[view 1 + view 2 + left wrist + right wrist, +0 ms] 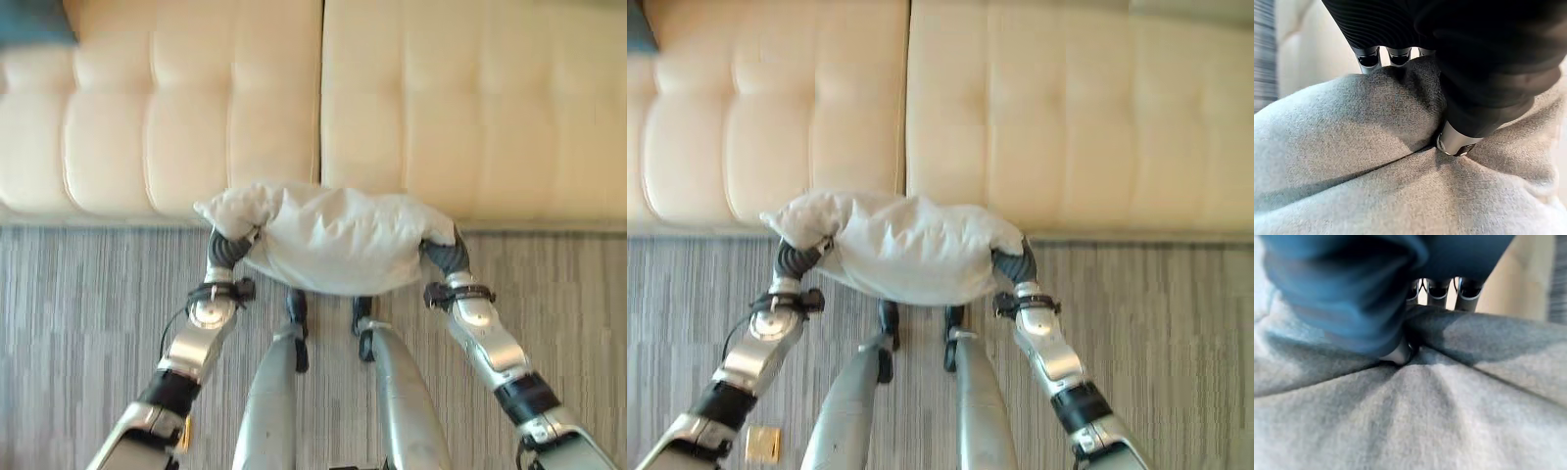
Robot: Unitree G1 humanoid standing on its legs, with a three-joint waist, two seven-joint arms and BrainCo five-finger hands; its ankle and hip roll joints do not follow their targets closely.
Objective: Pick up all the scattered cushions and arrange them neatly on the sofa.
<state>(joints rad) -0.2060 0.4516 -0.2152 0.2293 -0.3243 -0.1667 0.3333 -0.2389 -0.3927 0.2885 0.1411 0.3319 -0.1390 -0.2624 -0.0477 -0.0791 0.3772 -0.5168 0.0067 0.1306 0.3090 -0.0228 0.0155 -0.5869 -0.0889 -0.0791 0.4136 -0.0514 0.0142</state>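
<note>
Cushion (333,240) betw. both hands' fingers (1370,56)

no text, label, number or sign can be read on anything here.

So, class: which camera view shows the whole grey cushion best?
The left eye view: the grey cushion shows whole there, held between the left hand and right hand before the cream sofa. The right eye view shows much the same. Each wrist view shows just a close patch of its fabric, pinched.
</note>
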